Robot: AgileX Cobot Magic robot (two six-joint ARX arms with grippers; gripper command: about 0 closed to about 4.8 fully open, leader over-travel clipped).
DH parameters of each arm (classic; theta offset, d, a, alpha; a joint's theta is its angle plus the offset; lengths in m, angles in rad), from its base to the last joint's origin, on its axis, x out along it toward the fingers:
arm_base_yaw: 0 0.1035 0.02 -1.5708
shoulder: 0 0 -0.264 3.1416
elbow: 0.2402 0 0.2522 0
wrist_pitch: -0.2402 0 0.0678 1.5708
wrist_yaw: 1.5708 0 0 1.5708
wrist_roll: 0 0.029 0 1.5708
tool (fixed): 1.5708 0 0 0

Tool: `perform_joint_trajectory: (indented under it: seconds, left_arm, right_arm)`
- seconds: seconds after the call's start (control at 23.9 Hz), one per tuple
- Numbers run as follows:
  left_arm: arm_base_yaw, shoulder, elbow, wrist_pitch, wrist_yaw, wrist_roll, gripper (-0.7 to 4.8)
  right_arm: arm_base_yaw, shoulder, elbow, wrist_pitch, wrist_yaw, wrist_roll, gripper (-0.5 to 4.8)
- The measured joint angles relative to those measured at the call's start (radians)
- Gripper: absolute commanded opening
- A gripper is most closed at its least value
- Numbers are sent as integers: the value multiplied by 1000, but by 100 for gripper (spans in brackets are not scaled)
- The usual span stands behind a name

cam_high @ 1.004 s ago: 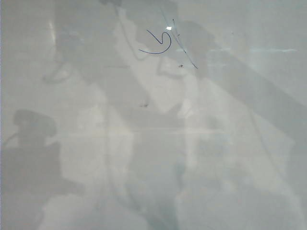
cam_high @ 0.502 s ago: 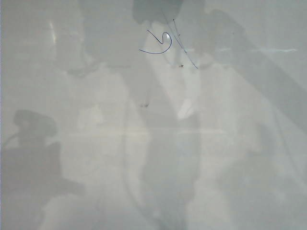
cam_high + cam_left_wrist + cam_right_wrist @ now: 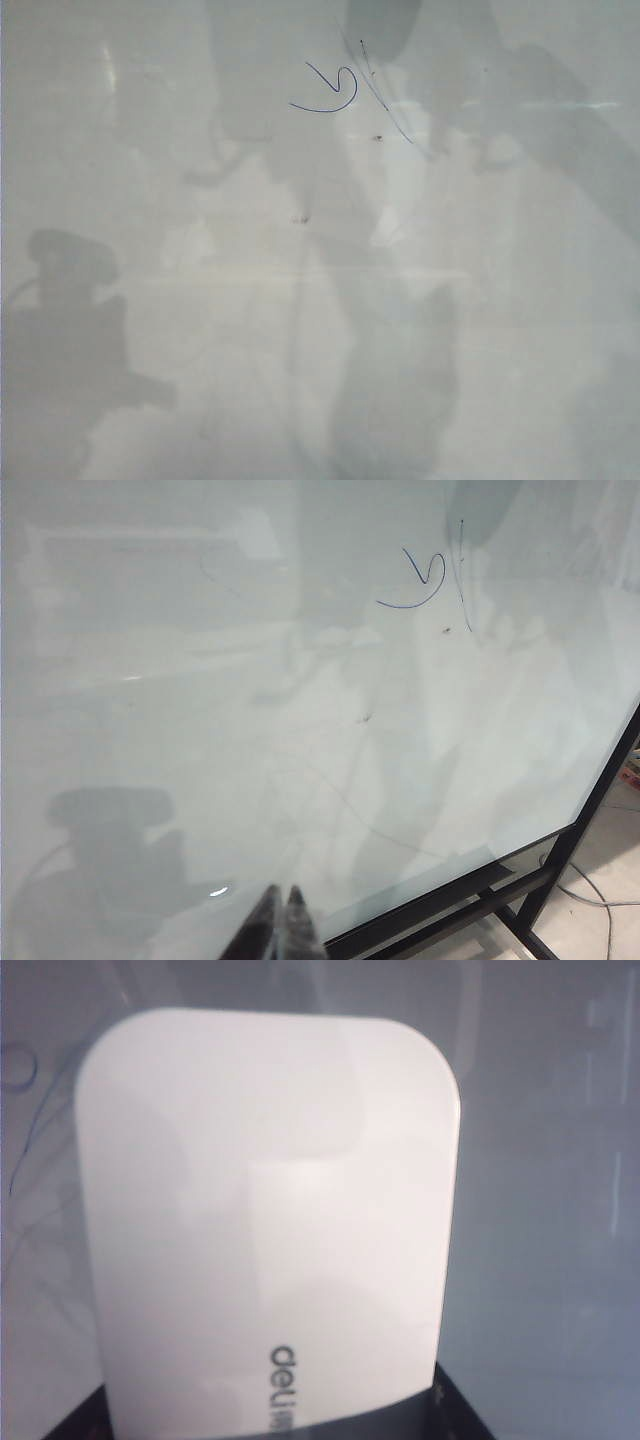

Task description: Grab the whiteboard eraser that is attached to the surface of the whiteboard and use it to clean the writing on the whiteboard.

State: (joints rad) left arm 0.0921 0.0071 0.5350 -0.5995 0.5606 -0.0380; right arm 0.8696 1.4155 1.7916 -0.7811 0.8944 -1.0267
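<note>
— White plastic, smooth, fills the right wrist view: the whiteboard eraser (image 3: 270, 1220), rounded corners, small printed logo near its lower end. The right gripper (image 3: 275, 1430) shows only as two dark fingertips, one on each side near that end; the block sits in its jaws, pinched there.

— And the left?

— The left gripper (image 3: 280, 925), fingertips pressed together, nothing between them, hanging over the lower part of the whiteboard (image 3: 200, 730) near its black-framed edge. Idle, I'd say.

— How will the eraser handle?

— Light and rigid, I'd judge, with a slick shell. It's held at one short end; a grip across the long sides nearer the middle would resist twisting better once the felt drags. I can't see the felt from here.

— Where's the mark?

— The writing (image 3: 330, 90), a thin blue curl with a slanted line beside it, sits high on the board in the exterior view. In the right wrist view faint blue strokes show just beside the eraser's edge, so it's near. Touching the board or not, I can't tell.
</note>
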Motion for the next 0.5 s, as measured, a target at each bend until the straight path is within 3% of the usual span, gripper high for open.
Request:
perform_joint_trajectory:
  seconds: [0.38, 0.5]
  left_arm:
    - [0, 0, 0, 0, 0, 0, -2]
    - [0, 0, 0, 0, 0, 0, -2]
  right_arm:
    - [51, -259, -294, 44, -9, 6, 121]
    - [36, -293, -453, 202, -43, -4, 125]
